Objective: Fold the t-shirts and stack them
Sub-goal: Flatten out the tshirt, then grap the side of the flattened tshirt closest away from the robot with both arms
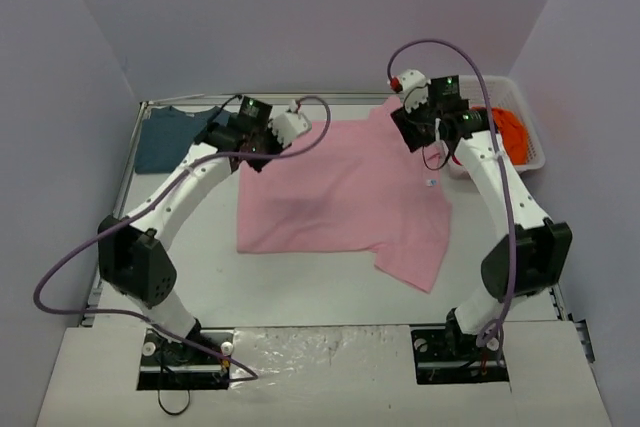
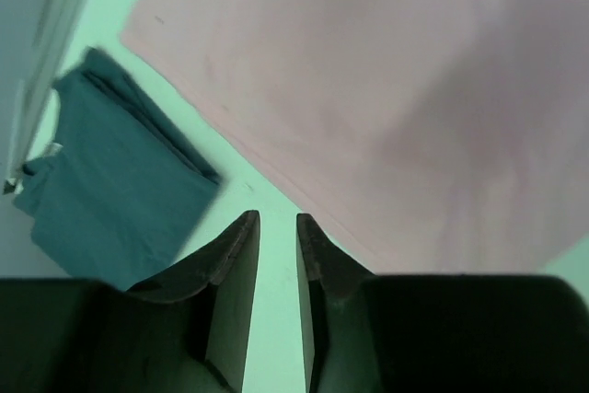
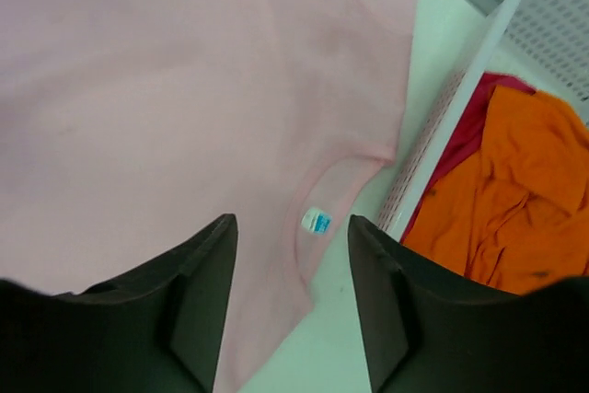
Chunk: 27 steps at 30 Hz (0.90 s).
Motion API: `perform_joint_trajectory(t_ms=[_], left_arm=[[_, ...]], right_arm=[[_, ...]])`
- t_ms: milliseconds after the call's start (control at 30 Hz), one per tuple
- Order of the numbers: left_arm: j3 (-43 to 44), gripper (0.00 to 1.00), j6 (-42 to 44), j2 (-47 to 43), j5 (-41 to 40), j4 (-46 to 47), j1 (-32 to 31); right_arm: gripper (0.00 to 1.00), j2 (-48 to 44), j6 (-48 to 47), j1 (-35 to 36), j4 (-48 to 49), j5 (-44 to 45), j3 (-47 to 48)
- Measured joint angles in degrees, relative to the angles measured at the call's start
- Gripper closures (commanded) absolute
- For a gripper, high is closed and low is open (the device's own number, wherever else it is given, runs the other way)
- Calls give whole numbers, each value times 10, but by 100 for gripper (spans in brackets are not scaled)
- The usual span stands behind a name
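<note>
The white bench (image 1: 300,287) carries everything. Spread flat across its middle lies the light pink t-shirt (image 1: 340,197), turned sideways: hem towards the left, neck opening towards the right, one sleeve reaching to the far side and the other hanging over towards the near right. It is the largest cloth in view, with no fold in it yet.

In the far left corner sits the dark teal-blue t-shirt (image 1: 170,137), gathered into a compact, layered block, apart from the pink one with a strip of bare bench between them.

At the far right edge stands the white mesh basket (image 1: 535,142), just beside the pink shirt's neck side. Inside it lies the orange t-shirt (image 1: 510,127), crumpled, with a dark red cloth (image 3: 479,126) showing beneath it.

The left pincer (image 2: 277,218) hangs over the far left corner of the pink shirt. Its fingers stand only slightly apart and grip nothing; bare bench shows through the slim gap. The shirt's edge runs diagonally just right of the tips, and the teal shirt lies off to their left.

The right pincer (image 3: 290,223) hangs over the pink shirt's neck area, fingers well apart and empty, and seems to be clear of the cloth, though the wrist view does not settle the height. The basket wall is just to its right.

A small white and blue label (image 3: 317,221) sits inside the collar, seen between the right fingertips.
</note>
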Motion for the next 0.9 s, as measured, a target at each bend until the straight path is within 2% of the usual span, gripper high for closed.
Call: perform_joint_trajectory(t_ms=[33, 167, 367, 633, 900], left_arm=[[-46, 77, 16, -27, 2, 3, -9], [-237, 74, 68, -83, -3, 19, -20], [-432, 72, 103, -124, -38, 54, -26], [-502, 68, 108, -243, -28, 100, -57], [-546, 65, 111, -256, -12, 118, -88]], right_arm=[[47, -35, -2, 0, -5, -7, -35], [43, -119, -3, 0, -28, -23, -158], [41, -129, 4, -13, -35, -40, -252], [38, -106, 11, -77, -7, -52, -282], [36, -96, 16, -116, 9, -51, -311]])
